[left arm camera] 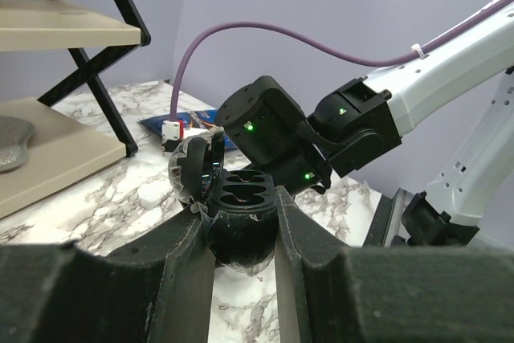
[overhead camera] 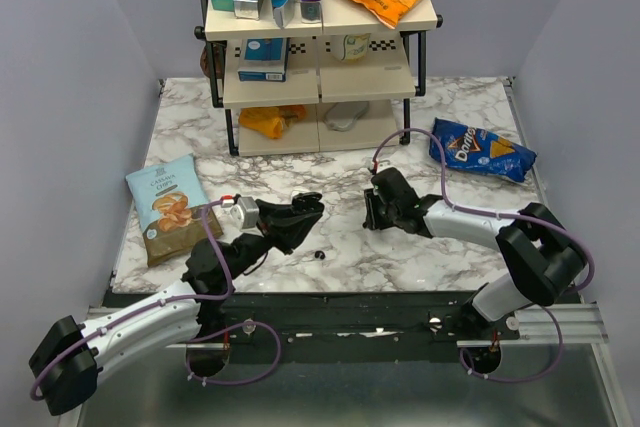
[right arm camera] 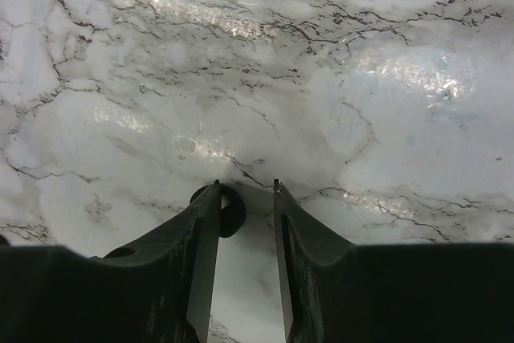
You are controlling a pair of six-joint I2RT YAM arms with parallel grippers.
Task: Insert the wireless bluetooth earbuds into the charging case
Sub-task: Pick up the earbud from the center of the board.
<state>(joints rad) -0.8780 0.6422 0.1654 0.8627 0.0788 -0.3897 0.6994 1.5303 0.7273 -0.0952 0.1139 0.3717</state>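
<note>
My left gripper is shut on the black charging case and holds it above the table, lid swung open and the slots showing empty. In the top view this gripper is left of centre. My right gripper points down at the marble with its jaws slightly apart. One black earbud lies on the table against the tip of its left finger, not clamped. The right gripper faces the left one. A second earbud lies on the marble near the front edge.
A three-tier shelf with boxes and snack bags stands at the back. A blue Doritos bag lies at the right and a pale chips bag at the left. The right arm's body looms just behind the case.
</note>
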